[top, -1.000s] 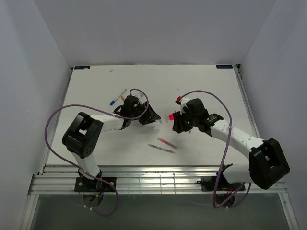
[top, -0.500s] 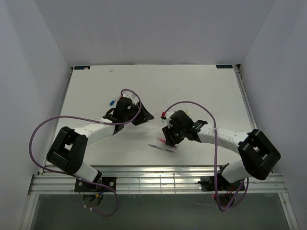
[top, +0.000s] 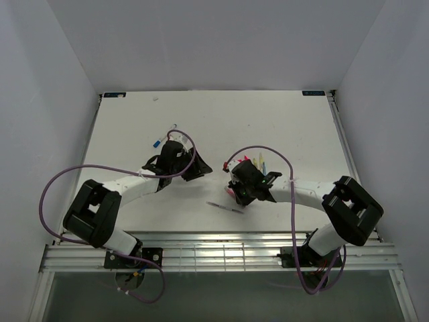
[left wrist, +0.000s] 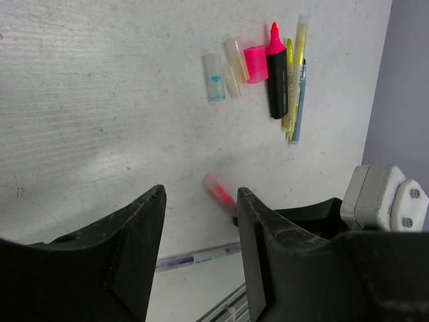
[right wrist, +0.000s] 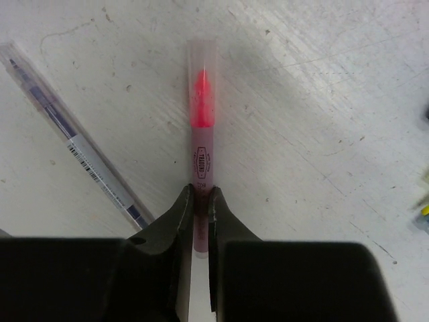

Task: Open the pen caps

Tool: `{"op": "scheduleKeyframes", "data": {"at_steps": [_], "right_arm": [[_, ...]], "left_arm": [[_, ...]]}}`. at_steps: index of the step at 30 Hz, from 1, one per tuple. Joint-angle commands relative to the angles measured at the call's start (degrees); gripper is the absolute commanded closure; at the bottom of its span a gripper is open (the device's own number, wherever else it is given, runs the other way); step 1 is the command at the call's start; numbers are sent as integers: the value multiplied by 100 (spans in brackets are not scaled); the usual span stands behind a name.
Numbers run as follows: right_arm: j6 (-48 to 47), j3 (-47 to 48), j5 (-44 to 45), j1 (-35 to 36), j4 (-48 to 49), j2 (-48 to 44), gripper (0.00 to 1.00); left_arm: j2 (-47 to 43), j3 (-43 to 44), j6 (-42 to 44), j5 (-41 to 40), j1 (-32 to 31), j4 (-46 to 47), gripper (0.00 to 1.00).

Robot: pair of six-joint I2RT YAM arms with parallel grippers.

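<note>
Right wrist: tool (right wrist: 199,202) astride pink pen (right wrist: 201,151)

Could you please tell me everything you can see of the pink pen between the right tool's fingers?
The slim pink translucent plastic pen lies flat on the white table. Its clear cap, still on, covers a bright pink tip; the barrel bears black print. The right tool pinches its rear end; nothing else touches it.

White arm links (top: 131,184), black joints (top: 90,218), purple cables (top: 50,186); matte black claw fingers (left wrist: 127,255); white screwed block (left wrist: 379,198).
</note>
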Motion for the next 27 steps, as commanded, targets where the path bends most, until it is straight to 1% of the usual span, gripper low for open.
{"op": "scheduleKeyframes", "data": {"at_steps": [1, 5, 7, 9, 15, 27], "right_arm": [[-1, -33, 556, 45, 77, 45, 92], [-36, 55, 951, 36, 166, -490, 92], [-45, 125, 961, 28, 183, -667, 92], [-54, 265, 882, 19, 192, -790, 92], [-19, 573, 654, 1, 183, -773, 92], [78, 688, 284, 1, 280, -781, 92]], "left_arm": [[-286, -32, 32, 72, 25, 121, 43], [-137, -59, 76, 608, 25, 464, 43], [-31, -32, 41, 880, 8, 578, 43], [57, -67, -11, 978, -54, 701, 43], [241, -32, -222, 1013, -247, 877, 40], [487, 108, -477, 996, -406, 1097, 38]]}}
